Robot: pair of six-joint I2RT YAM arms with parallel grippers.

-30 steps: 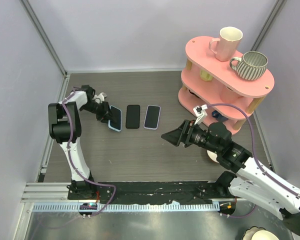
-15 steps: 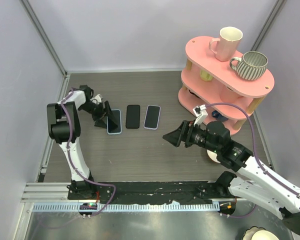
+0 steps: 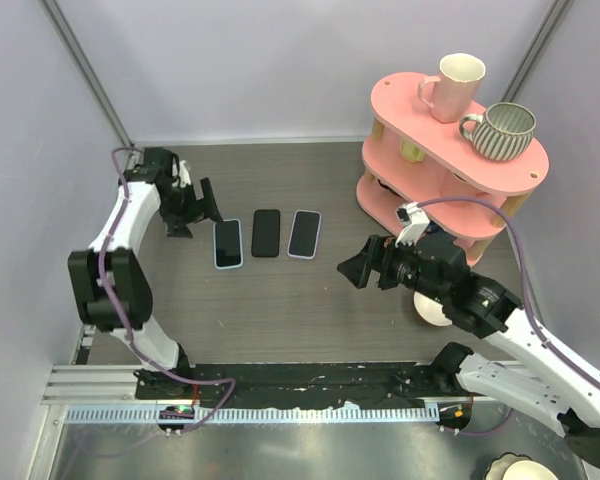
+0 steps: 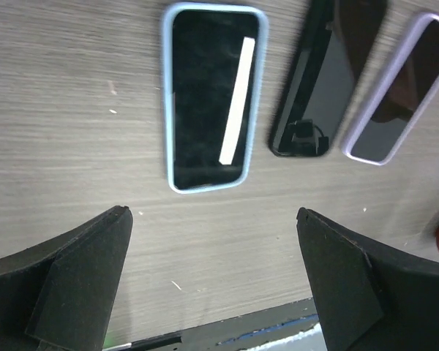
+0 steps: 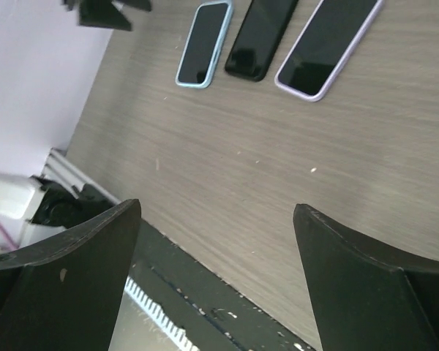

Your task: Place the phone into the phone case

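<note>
No writing, brand, number or sign can be read in any view. Straight ahead of the left pincer [image 4: 212, 213], between its spread fingers, the light blue case [image 4: 214, 95] has a dark inner face with a white stripe of glare and no letters. Further to that pincer's right lie the black phone [image 4: 325, 80] and the lilac case [image 4: 399, 88]. Both are dark and partly blurred, and any marks on them are too small to tell.

A lab cell: plain grey walls [image 3: 280, 70], aluminium rail [image 3: 310, 412], fenced-in table [image 3: 280, 310].
</note>
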